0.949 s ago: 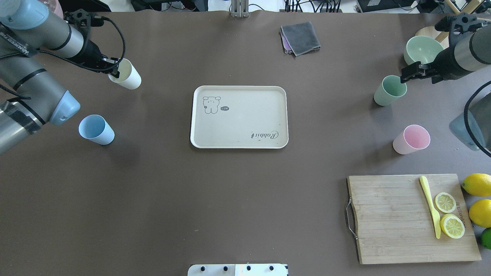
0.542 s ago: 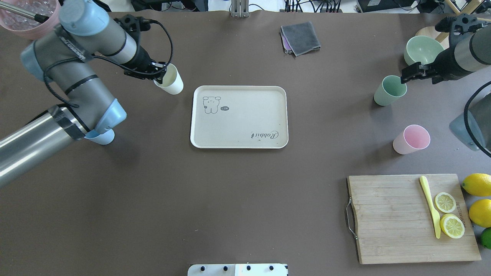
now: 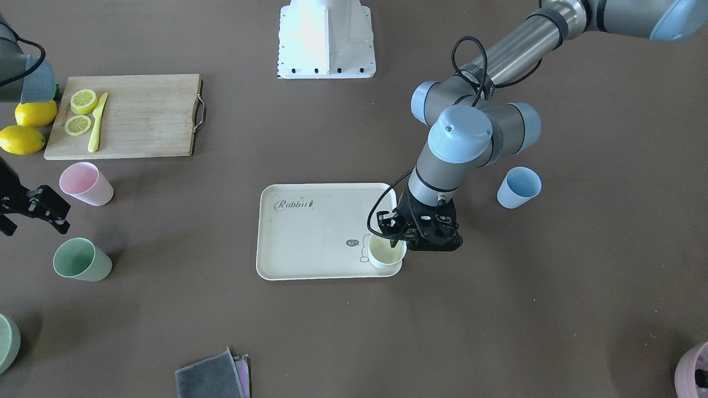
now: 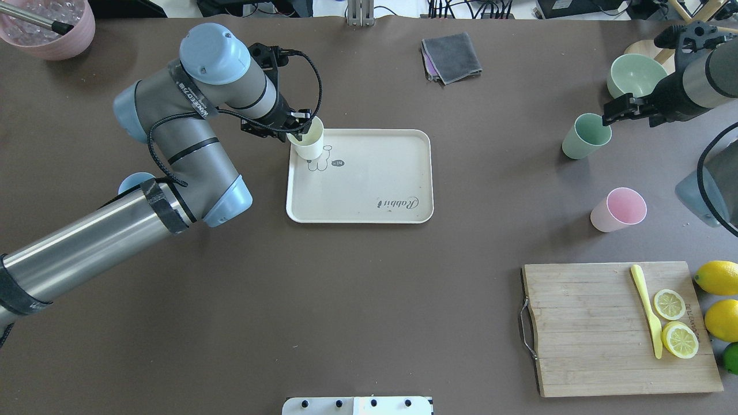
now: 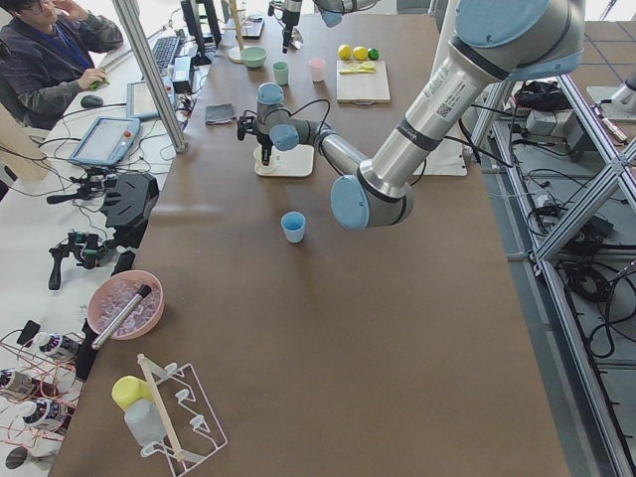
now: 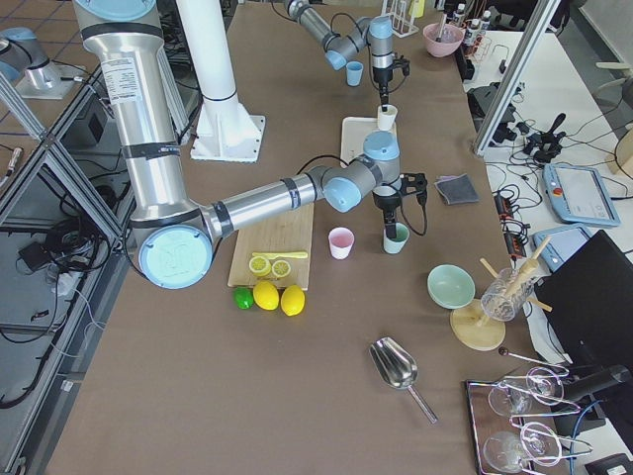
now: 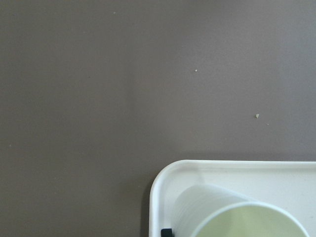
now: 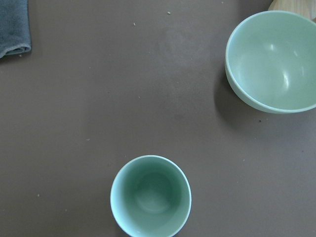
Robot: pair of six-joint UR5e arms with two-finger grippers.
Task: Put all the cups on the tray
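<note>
My left gripper (image 4: 300, 132) is opening at the rim of the cream-yellow cup (image 4: 308, 143), which is upright over the tray's (image 4: 369, 184) far left corner, covering the bunny's head. I cannot tell whether it touches the tray. The cup also shows in the front view (image 3: 386, 252) and the left wrist view (image 7: 237, 217). The blue cup (image 4: 131, 181) stands left of the tray, half hidden by my left arm. My right gripper (image 4: 612, 113) is open just above the far rim of the green cup (image 4: 586, 136). The pink cup (image 4: 620, 208) stands nearer on the right.
A green bowl (image 4: 634, 75) sits behind the green cup. A bamboo cutting board (image 4: 588, 328) with lemon slices and a yellow knife lies front right, with lemons (image 4: 718, 278) beside it. A grey cloth (image 4: 451, 56) lies at the back. A mauve pot (image 4: 49, 29) stands back left.
My left arm has carried the cream-yellow cup rightward from the table's left side to over the tray's far left corner. The right arm has not moved.
</note>
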